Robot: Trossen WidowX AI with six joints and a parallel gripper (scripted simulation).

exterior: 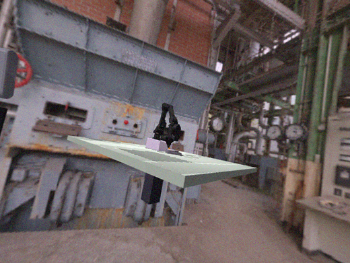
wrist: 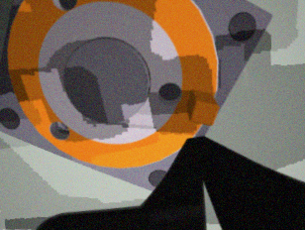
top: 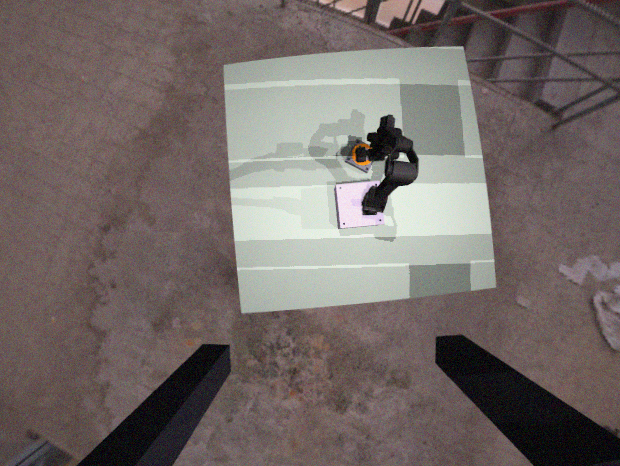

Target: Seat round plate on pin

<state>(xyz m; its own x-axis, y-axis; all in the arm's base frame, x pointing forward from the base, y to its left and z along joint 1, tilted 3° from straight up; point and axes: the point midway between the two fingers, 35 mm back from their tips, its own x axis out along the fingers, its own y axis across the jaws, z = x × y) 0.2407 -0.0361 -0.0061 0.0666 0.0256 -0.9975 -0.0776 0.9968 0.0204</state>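
The round plate, an orange ring [wrist: 119, 158] [top: 354, 151] with a grey middle, sits around the dark round post [wrist: 116, 59] on the grey-purple base [wrist: 230, 17] [top: 358, 166]. Its orange tab [wrist: 204, 110] points to the lower right in the wrist view, with a dark hole [wrist: 169, 91] just inward of it. Another hole [wrist: 59, 130] at the lower left shows something lighter inside. I cannot tell where the pin is or whether the plate is tilted. My gripper [wrist: 195, 146] [top: 361, 154] is shut and empty, its tips close beside the tab; contact cannot be told.
The arm stands on a pale pink block [top: 350, 215] [exterior: 156, 144] beside the base on the pale green table [top: 280, 290] [exterior: 149, 168]. Base corners with dark holes stick out around the plate. Arm shadows cross the plate and the table.
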